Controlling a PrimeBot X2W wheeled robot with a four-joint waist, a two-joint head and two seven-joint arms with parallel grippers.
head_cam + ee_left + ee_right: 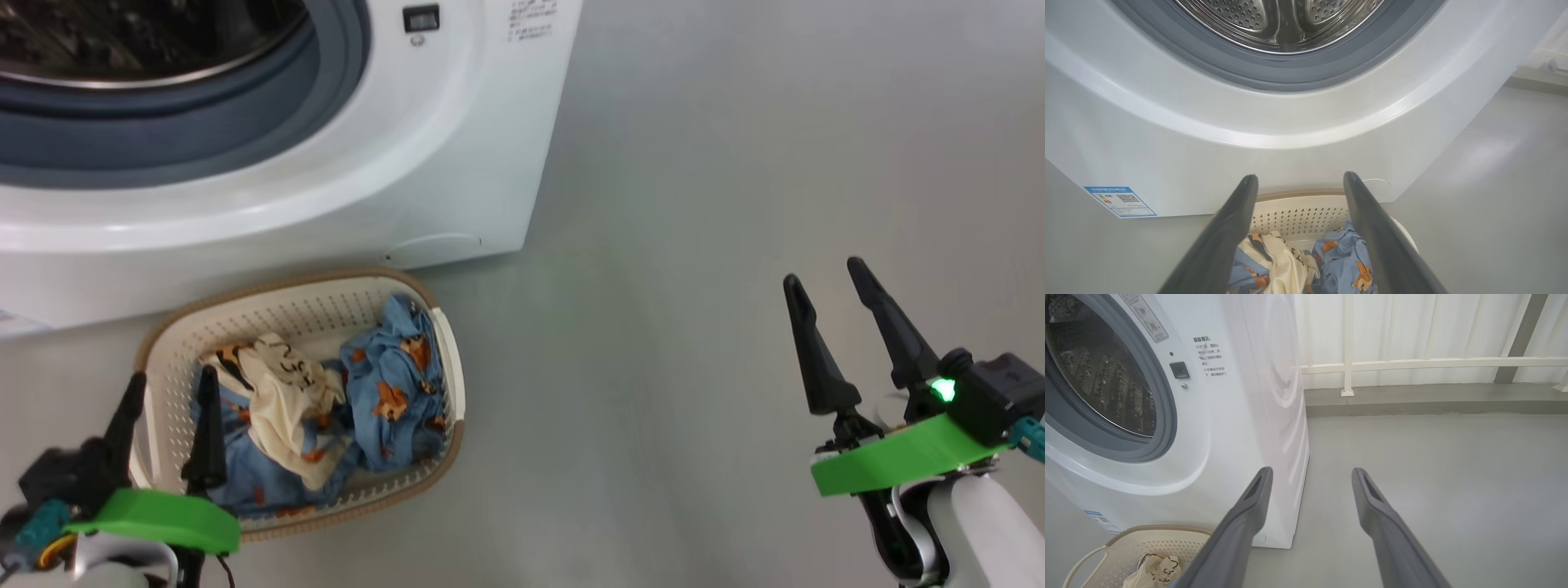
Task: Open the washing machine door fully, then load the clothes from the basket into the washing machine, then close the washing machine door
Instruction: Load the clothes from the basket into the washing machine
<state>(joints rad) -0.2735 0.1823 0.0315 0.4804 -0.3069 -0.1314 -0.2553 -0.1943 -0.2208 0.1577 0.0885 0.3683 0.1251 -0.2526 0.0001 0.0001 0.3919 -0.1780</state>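
Observation:
The white washing machine (pixel 457 139) stands at the upper left, its grey-ringed steel drum (pixel 1282 24) uncovered; the washing machine door is out of view. On the floor in front of it sits the cream basket (pixel 286 310) holding the clothes (pixel 384 392), light-blue with orange figures and one cream piece (pixel 286 392). My left gripper (pixel 171 380) hovers open over the basket's left end, its fingers apart and holding nothing; the left wrist view looks down on the clothes (pixel 1339 257). Far to the right, my right gripper (pixel 824 273) hangs open over bare floor.
Grey floor (pixel 694 245) spreads to the right of the machine and basket. In the right wrist view a low ledge with a white railing (pixel 1412 363) runs along the back. A blue label (pixel 1120 201) is stuck low on the washer's front.

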